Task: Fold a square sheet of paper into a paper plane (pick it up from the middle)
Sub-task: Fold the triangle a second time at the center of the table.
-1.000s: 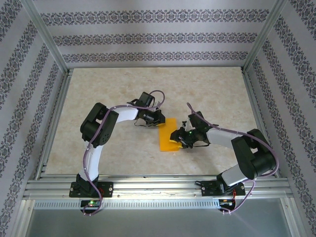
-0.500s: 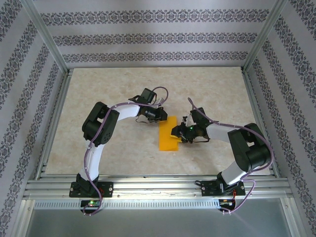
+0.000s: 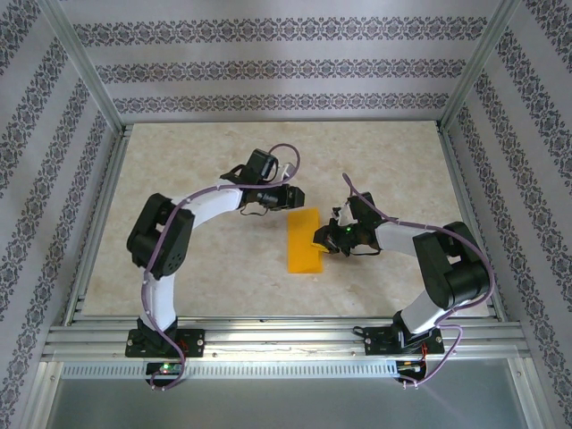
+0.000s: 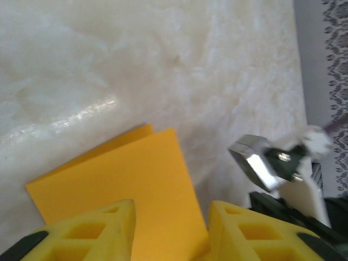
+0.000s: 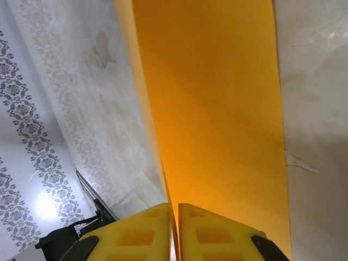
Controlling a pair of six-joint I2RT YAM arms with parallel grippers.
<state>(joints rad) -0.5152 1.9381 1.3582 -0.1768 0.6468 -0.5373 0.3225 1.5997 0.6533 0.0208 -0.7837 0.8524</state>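
L gripper (image 3: pixel 293 197) has let go, jaws apart, and R gripper (image 5: pixel 174 228) now pinches the half-folded sheet (image 3: pixel 302 246) by its edge (R prob. anchors it for next fold).

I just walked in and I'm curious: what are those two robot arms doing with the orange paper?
They are folding the orange paper into a plane. Right now it lies on the table, folded into a narrow strip, not a plane yet. The right gripper is pinching one long edge of it. The left gripper is at the far end with its fingers apart over the paper, not gripping it.
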